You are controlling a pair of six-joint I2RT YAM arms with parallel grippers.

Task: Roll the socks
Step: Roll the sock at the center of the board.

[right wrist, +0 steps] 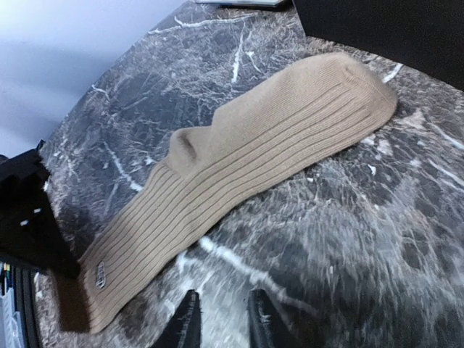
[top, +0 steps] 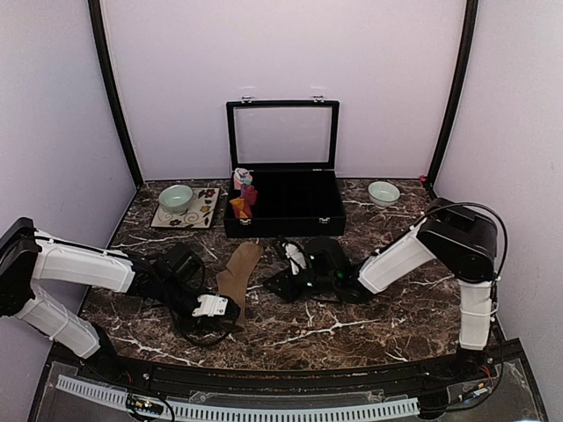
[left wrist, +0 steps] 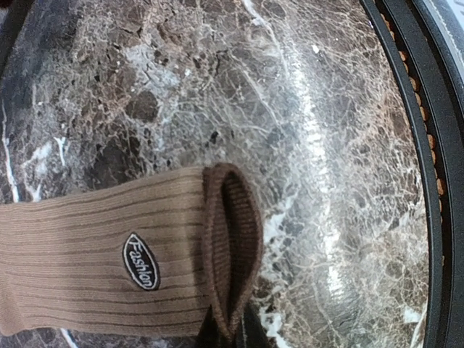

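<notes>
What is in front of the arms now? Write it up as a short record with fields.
tan sock: flat on the table, toe toward the box
left fingers: shut on the sock's cuff
right fingers: slightly apart, empty, low beside the sock
box: black, lid up, behind the sock
bowls: green bowl left of the box, pale bowl right of it

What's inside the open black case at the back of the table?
Red and orange socks stick up at the left end of the case. The other compartments look dark, their floors hidden behind the front wall.
</notes>
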